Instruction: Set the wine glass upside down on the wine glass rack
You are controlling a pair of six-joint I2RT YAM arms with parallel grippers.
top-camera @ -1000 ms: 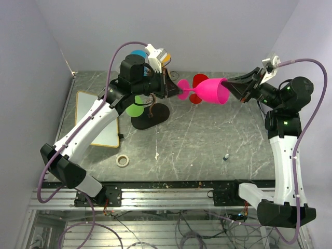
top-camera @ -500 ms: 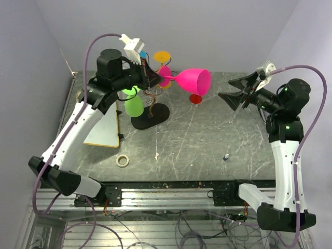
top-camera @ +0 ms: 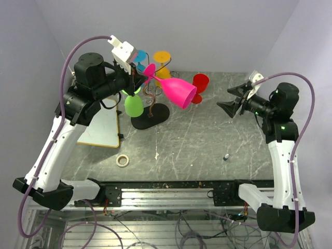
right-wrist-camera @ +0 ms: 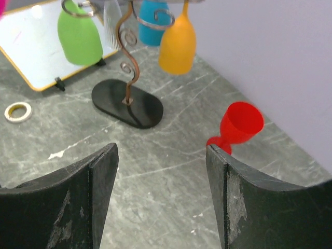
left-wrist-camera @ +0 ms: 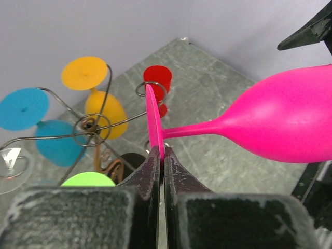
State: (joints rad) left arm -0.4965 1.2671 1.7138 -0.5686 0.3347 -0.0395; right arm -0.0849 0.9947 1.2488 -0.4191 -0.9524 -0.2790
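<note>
A pink wine glass [top-camera: 179, 93] hangs in the air, tilted with its bowl down to the right, just right of the wine glass rack [top-camera: 150, 115]. My left gripper [top-camera: 142, 77] is shut on the edge of its round foot [left-wrist-camera: 153, 116], and the stem and bowl [left-wrist-camera: 280, 124] stretch to the right. The rack's scroll arms [left-wrist-camera: 93, 124] lie just left of the foot. Green [top-camera: 134, 105], blue [top-camera: 140, 56] and orange [top-camera: 162, 57] glasses hang upside down on the rack [right-wrist-camera: 127, 67]. Off to the right, my right gripper [top-camera: 224, 98] is open and empty [right-wrist-camera: 161, 150].
A red glass [top-camera: 199, 83] stands upright on the table behind the pink bowl, also in the right wrist view [right-wrist-camera: 239, 124]. A yellow-framed white board [top-camera: 98, 122] lies flat left of the rack. A tape roll [top-camera: 122, 160] and a small dark object [top-camera: 226, 155] lie nearer the front.
The right gripper let go of the pink bowl, opened and moved lower. The left arm carried the glass by its foot up and left toward the rack, bowl tipping down.
</note>
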